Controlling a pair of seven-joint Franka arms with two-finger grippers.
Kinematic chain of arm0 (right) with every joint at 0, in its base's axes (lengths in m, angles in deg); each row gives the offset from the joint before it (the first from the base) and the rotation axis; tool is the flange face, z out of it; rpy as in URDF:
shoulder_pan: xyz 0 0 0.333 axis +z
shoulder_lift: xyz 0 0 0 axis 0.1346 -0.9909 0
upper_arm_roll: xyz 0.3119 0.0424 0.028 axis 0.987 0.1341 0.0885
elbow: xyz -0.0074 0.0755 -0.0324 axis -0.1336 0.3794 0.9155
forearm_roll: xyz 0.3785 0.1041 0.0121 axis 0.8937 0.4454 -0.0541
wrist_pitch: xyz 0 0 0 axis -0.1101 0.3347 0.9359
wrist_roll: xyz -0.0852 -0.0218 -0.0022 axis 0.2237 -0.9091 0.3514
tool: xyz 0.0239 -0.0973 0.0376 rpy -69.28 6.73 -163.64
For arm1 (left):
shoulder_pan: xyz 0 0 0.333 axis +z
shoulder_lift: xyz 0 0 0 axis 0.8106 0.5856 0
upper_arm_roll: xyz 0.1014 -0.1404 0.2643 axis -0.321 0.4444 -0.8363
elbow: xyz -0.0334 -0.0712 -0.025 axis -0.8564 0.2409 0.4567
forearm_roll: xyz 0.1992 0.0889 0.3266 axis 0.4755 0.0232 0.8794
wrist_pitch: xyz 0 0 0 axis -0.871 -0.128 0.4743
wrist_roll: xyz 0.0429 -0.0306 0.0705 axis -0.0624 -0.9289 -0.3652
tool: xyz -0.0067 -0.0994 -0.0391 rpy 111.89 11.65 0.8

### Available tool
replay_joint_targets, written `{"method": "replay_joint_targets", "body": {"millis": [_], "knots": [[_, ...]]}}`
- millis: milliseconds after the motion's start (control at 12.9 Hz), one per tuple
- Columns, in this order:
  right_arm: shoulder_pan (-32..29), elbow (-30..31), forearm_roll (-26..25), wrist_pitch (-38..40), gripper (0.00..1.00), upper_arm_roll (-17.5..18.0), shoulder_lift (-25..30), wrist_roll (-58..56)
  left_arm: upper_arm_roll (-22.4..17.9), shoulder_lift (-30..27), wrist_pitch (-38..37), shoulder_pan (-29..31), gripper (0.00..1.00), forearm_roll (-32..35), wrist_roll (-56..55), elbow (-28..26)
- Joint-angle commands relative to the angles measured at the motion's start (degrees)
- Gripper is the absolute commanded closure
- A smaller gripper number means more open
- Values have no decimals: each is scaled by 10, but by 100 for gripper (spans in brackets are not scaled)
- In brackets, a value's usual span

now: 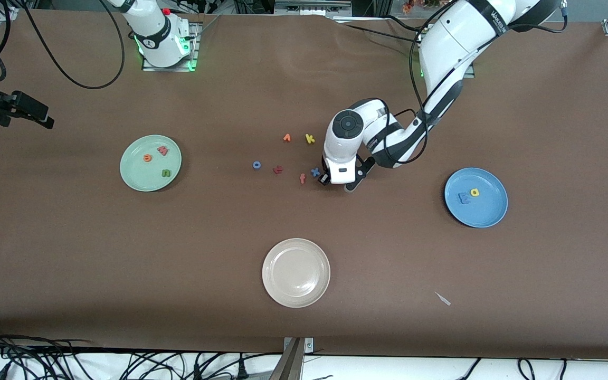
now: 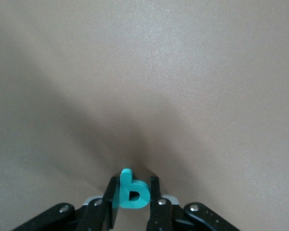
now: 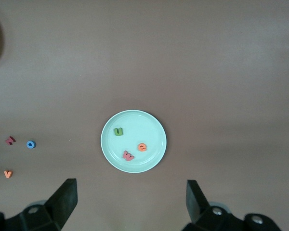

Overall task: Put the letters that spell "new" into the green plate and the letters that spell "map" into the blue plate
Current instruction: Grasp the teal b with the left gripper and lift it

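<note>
My left hand (image 2: 131,202) grips the teal p (image 2: 131,193) upright; the blue plate (image 1: 488,215) lies toward my left arm's end.

Your left gripper (image 1: 338,182) is down at the table mid-span, fingers (image 2: 154,192) clamped tight on the teal "p" (image 2: 131,192). Your right gripper (image 3: 130,202) waits aloft, fingers spread wide.

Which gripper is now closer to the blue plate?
The left gripper, shut on the teal "p" beside the blue "x". The blue plate lies toward its end; the open right gripper waits above the green plate.
</note>
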Motion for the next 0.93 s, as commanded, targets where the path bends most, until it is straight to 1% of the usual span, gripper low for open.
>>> {"method": "replay_joint_targets", "body": {"millis": [0,233,465,698,853], "knots": [[2,3,-1,1,0,-2,4,-3,-8,2,-46,-4,96,4,27,35],[2,3,-1,1,0,-2,4,-3,-4,-3,-152,18,96,-16,157,66],[2,3,-1,1,0,-3,4,-3,0,-24,-218,60,96,-36,313,70],[2,3,-1,1,0,-3,4,-3,0,-40,-278,109,96,-37,480,70],[2,3,-1,1,0,-2,4,-3,0,-52,-311,153,96,-37,603,70]]}}
